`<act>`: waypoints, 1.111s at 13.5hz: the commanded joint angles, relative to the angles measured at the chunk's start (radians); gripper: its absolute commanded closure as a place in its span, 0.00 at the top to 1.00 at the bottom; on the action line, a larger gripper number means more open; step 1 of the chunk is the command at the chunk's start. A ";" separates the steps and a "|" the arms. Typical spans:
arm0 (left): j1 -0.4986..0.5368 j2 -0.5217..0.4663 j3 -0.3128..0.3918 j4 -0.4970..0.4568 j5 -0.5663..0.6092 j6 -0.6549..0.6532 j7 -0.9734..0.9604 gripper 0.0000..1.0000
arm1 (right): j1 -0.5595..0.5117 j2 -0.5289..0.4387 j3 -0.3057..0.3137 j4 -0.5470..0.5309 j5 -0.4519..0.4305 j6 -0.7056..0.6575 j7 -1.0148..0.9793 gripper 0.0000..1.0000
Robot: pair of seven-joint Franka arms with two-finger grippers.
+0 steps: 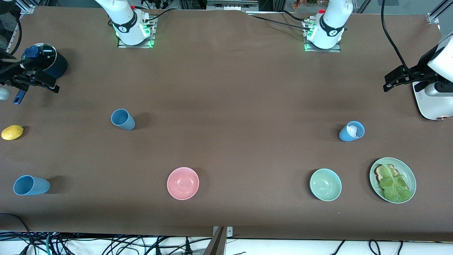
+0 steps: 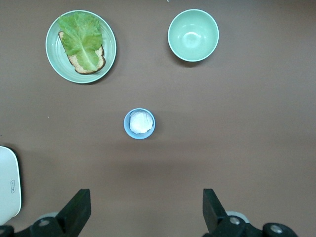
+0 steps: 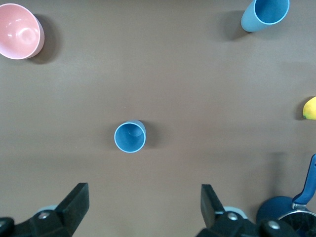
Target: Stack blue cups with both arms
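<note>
Three light-blue cups stand upright on the brown table. One cup (image 1: 122, 119) is toward the right arm's end and also shows in the right wrist view (image 3: 130, 137). A second cup (image 1: 31, 185) stands nearer the front camera (image 3: 265, 14). The third cup (image 1: 351, 131), toward the left arm's end, holds something white (image 2: 139, 123). My right gripper (image 1: 39, 83) is open and empty, up in the air over the saucepan's side (image 3: 144, 207). My left gripper (image 1: 393, 79) is open and empty, high beside the toaster (image 2: 147, 210).
A dark navy saucepan (image 1: 58, 67) and a lemon (image 1: 12, 132) sit at the right arm's end. A pink bowl (image 1: 183, 183), a green bowl (image 1: 325, 184) and a green plate (image 1: 407, 169) with lettuce on toast lie near the front edge. A white toaster (image 1: 430, 102) stands at the left arm's end.
</note>
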 commanded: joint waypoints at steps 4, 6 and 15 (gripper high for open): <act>-0.008 0.008 0.011 0.016 -0.013 -0.014 -0.030 1.00 | -0.004 -0.022 0.002 -0.020 -0.011 0.000 -0.012 1.00; -0.008 0.008 0.011 0.016 -0.010 -0.012 -0.028 1.00 | -0.004 -0.022 0.004 -0.020 -0.011 0.000 -0.011 1.00; 0.043 0.008 0.013 0.016 0.001 -0.005 0.041 1.00 | -0.004 -0.021 0.002 -0.020 -0.011 0.001 -0.012 1.00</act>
